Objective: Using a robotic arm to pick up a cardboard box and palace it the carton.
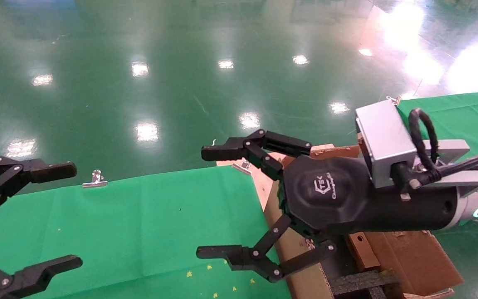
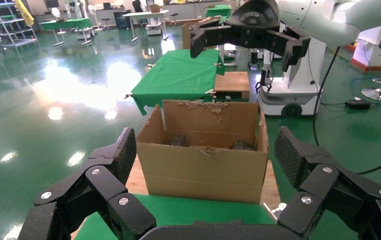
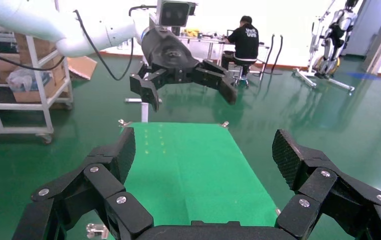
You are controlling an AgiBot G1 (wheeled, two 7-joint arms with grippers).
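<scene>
I see the right gripper with fingers spread wide, empty, over the surface's edge beside the carton; left gripper likewise spread, empty.

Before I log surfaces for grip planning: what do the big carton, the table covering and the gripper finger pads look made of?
The carton: brown corrugated cardboard, matte, with ragged torn flap edges. The table covering: thin green cloth or non-woven sheet, judging by faint creases and metal clips at its edge. The left gripper's finger pads: black with a fine dimpled texture, probably rubber.
</scene>
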